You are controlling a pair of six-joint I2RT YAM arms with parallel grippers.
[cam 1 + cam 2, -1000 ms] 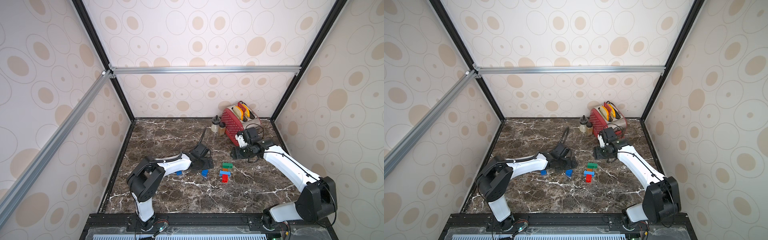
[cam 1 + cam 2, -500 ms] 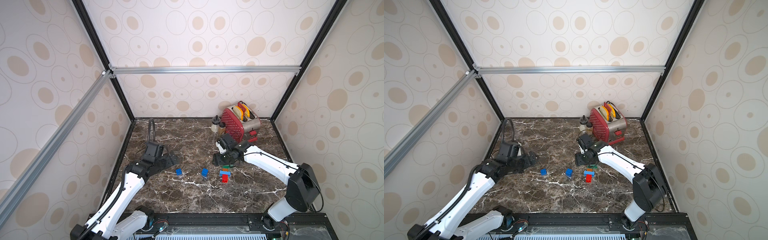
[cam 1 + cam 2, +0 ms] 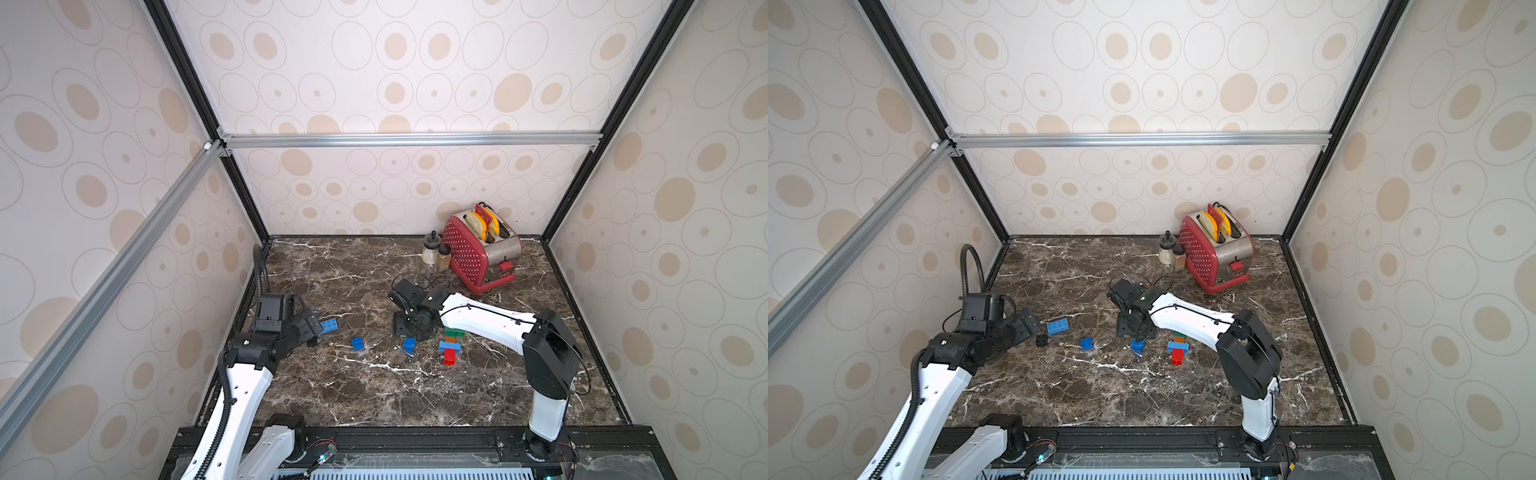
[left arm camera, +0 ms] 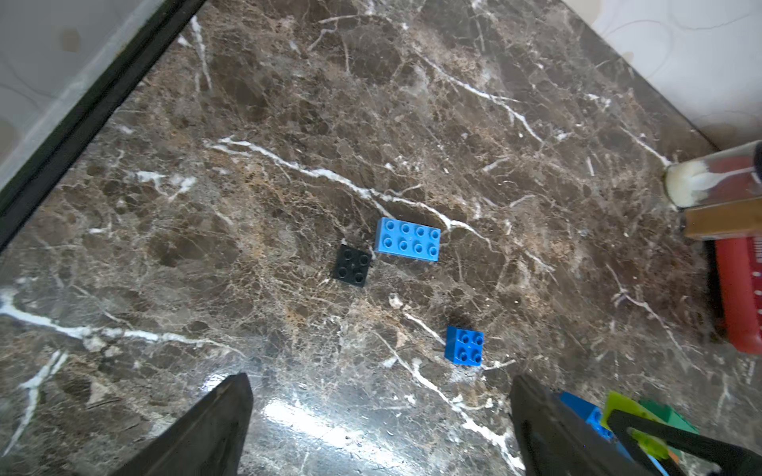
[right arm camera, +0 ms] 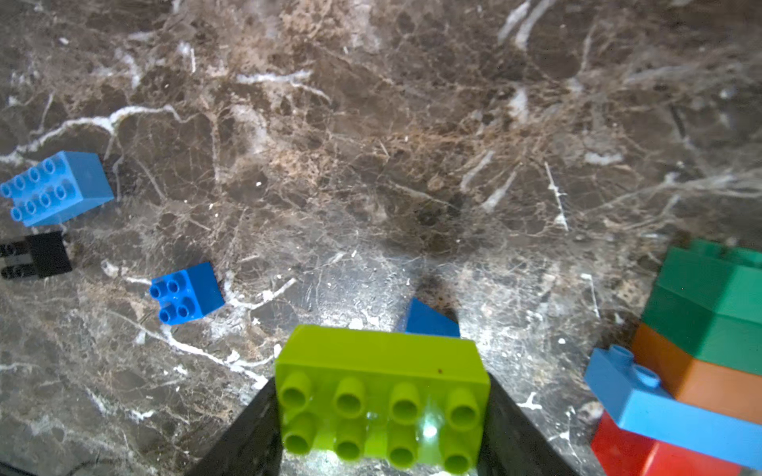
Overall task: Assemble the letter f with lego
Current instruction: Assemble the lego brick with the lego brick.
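The right gripper [image 5: 381, 383] is half closed on a lime green brick [image 5: 383, 358], gripping it across its short sides with the studs facing the wrist camera, so the step in hand looks like carrying this piece to the part-built letter. In a top view that stack [image 3: 450, 345] lies right of centre on the marble table [image 3: 374, 386], just right of the gripper: green, orange, a light blue bar and red, in a row toward the bottom of the frame. To seat the piece well, square its long edge to the row first, hold it level, then come straight down so the studs meet cleanly; pushing at a slant would likely shove the whole stack aside. A tilted blue brick [image 3: 409, 345] sits just below the gripper and could be clipped in passing, so lift clear before crossing. The left gripper [image 4: 381, 379] is spread wide and empty at the left of the frame, near a long blue brick [image 3: 328, 325], a black brick [image 3: 1041, 340] and a small blue brick [image 3: 357, 343].
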